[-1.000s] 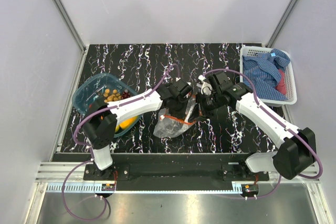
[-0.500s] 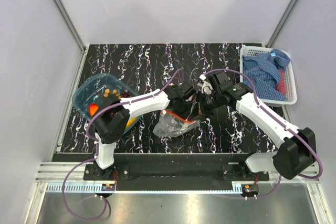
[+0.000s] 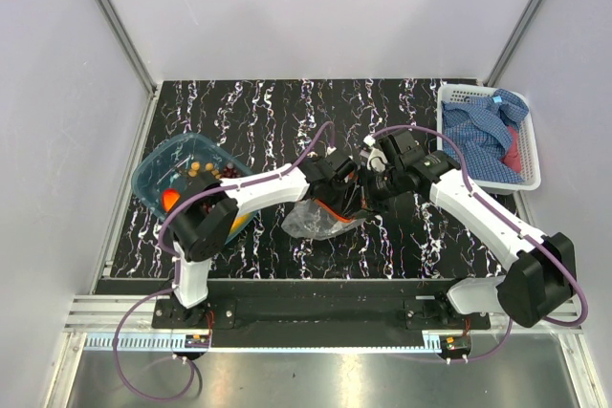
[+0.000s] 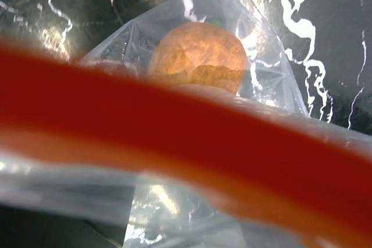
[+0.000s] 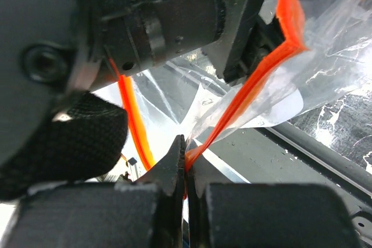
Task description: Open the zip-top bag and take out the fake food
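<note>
The zip-top bag point(image 3: 320, 220) lies crumpled on the black marbled table between the arms. My right gripper point(image 5: 185, 143) is shut on one lip of its orange-red zip strip point(image 5: 256, 79) and holds that lip up. My left gripper point(image 3: 346, 195) is pushed in at the bag's mouth right beside the right gripper point(image 3: 369, 188). Its body point(image 5: 174, 21) fills the top of the right wrist view. In the left wrist view the zip strip point(image 4: 174, 114) crosses close to the lens, and one dark finger shows only at the lower left, so the jaws stand apart. An orange fake fruit point(image 4: 197, 56) sits inside the bag.
A blue translucent tub point(image 3: 153, 167) at the left holds small tan balls point(image 3: 199, 171), an orange fruit point(image 3: 172, 200) and a yellow one point(image 3: 229, 225). A white basket point(image 3: 446, 102) with a blue checked cloth point(image 3: 488, 136) stands at the back right.
My left gripper has moved down at the bag's mouth beside the right gripper and has opened. The bag has stayed in about the same place. The right gripper has kept its grip.
</note>
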`<state>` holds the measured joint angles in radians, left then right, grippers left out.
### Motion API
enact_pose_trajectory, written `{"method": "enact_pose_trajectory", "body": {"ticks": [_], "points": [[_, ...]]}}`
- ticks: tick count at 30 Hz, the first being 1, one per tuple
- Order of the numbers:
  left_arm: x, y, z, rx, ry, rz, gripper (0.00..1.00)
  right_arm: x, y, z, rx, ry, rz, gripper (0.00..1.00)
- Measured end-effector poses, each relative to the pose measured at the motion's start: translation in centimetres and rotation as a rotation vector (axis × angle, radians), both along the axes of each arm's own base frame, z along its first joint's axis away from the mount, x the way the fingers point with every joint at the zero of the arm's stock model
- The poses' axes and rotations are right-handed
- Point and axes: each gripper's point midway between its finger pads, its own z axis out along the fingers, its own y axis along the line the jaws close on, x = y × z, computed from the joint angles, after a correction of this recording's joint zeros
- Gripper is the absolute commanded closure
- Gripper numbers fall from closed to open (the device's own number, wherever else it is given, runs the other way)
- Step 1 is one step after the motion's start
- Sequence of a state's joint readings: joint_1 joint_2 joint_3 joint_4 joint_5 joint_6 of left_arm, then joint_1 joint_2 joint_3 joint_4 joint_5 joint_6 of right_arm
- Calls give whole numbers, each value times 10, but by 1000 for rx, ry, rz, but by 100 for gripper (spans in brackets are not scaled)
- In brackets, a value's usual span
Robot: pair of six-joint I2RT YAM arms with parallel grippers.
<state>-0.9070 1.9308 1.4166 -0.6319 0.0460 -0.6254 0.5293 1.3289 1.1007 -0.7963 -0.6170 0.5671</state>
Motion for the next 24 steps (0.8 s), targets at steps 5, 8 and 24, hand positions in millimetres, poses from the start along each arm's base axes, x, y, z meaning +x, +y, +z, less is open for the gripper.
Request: {"method": "enact_pose_trajectory", "body": {"ticks": [5,8,24], "points": [[8,-3,-3,-26,-50,12,33,0,0,0,1,-1,1,100],[12,6,0,-11,-98,42,33,1,1,1,6,-9,6,100],[34,38,116,-93,-497,84,31,12,-4,72,89,-375,52,100]]}}
